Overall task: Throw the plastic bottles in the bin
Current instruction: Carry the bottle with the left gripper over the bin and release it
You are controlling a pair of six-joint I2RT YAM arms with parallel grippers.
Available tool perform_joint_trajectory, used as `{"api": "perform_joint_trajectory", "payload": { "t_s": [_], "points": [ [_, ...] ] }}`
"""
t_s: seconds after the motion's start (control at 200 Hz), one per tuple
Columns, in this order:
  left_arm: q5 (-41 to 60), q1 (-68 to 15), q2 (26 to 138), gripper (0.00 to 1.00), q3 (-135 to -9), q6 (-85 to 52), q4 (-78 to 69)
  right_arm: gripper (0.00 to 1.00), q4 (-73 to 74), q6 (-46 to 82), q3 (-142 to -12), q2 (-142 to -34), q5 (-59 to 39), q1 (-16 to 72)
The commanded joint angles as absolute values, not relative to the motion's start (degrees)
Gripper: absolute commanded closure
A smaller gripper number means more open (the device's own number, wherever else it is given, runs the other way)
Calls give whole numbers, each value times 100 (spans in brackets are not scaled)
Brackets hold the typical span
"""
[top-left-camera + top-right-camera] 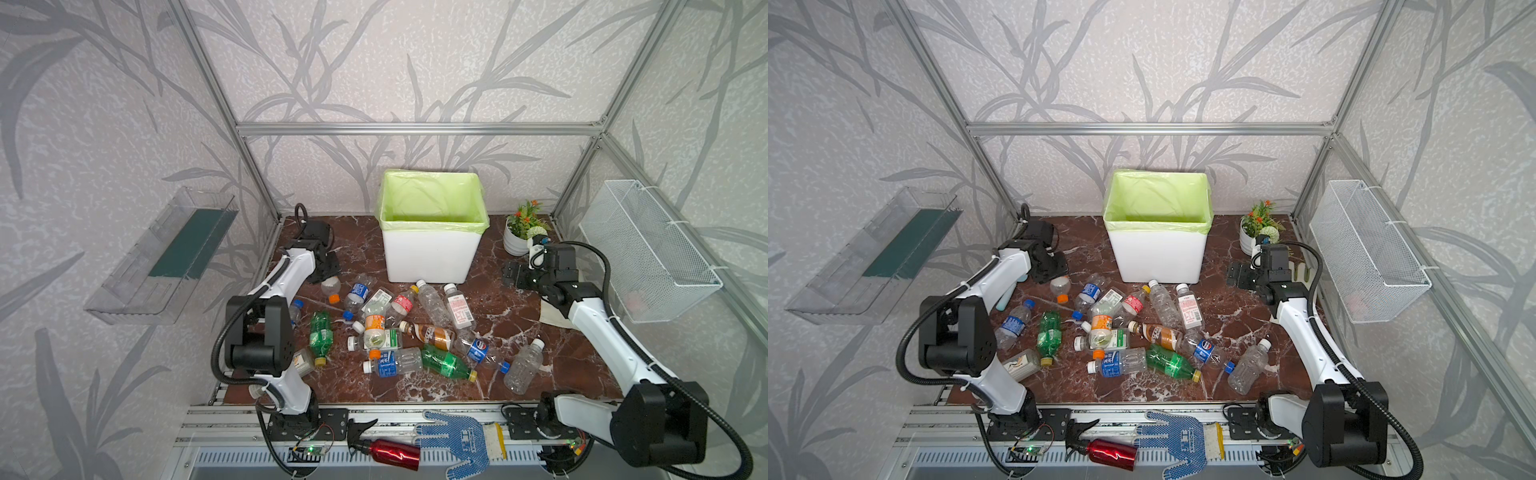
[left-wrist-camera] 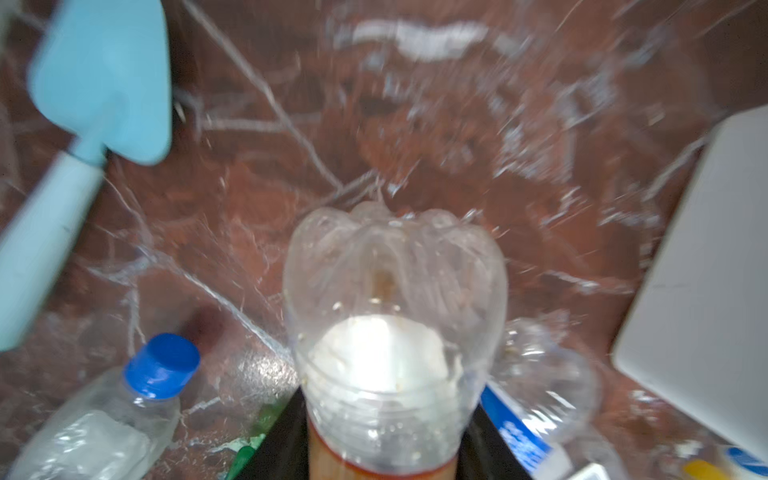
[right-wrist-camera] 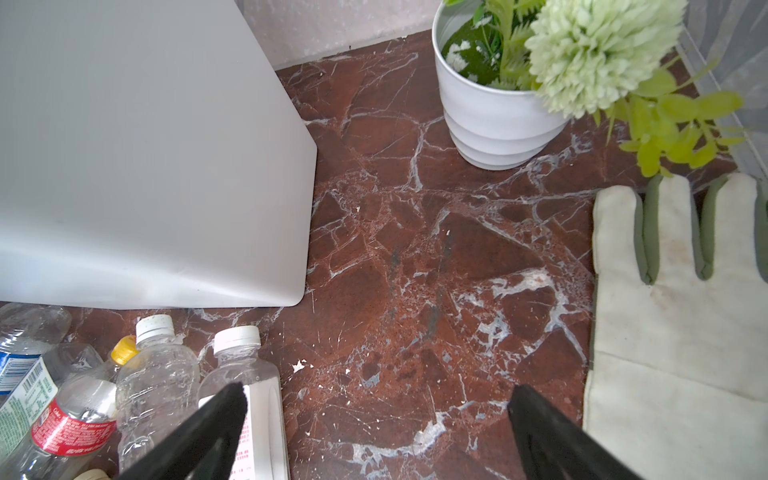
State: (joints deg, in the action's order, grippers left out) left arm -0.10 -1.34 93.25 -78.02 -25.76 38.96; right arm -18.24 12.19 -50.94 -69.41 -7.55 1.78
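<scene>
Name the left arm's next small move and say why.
Probably lift straight up. The left fingers look closed on the clear bottle, which is already off the table. The bin beside it stands far taller, so the bottle needs height before swinging over the rim.

Light falls bright and even in both top views, and the bin throws only a soft shadow. My left wrist view is smeared: the marble beside the bin streaks, and white glare fills the clear bottle. My right wrist view is sharp.
</scene>
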Motion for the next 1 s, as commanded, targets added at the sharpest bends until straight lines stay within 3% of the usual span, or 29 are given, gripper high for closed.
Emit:
{"api": "perform_joint_trajectory", "payload": {
  "t_s": [0.0, 0.24, 0.335, 0.46, 0.52, 0.585, 0.64, 0.81, 0.995],
  "points": [
    [-129, -101, 8268, 56, -8597, -2310, 3562, 1, -1744, 1195, -5100, -6784, -731, 132],
    [282, -140, 6986, 56, -9038, -2507, 1108, 1, -1696, 1246, -4919, -6352, -617, -6],
    [757, -514, 7425, 57, -9369, -2602, 866, 1, -1721, 1250, -4867, -6232, -685, -26],
    [932, -1778, 8665, 53, -10352, -2007, 1624, 1, -1818, 1283, -4962, -6312, -1156, -18],
    [1045, -2334, 9328, 44, -11146, -1690, 2272, 0, -1934, 1295, -5052, -6371, -1272, -18],
    [847, -2708, 9791, 2, -12083, -1412, 2868, 0, -2048, 1277, -5118, -6349, -1303, -18],
    [744, -2821, 9835, 1, -12446, -1328, 2914, 0, -2129, 1241, -5125, -6247, -1233, -18],
    [-87, -2824, 8419, 1, -10888, -1301, 1149, 1, -2213, 1183, -4959, -5935, -984, -26],
    [-930, -2816, 7461, 1, -9790, -972, 1344, 1, -2171, 1269, -4845, -5990, -1088, -22]
  ]
}}
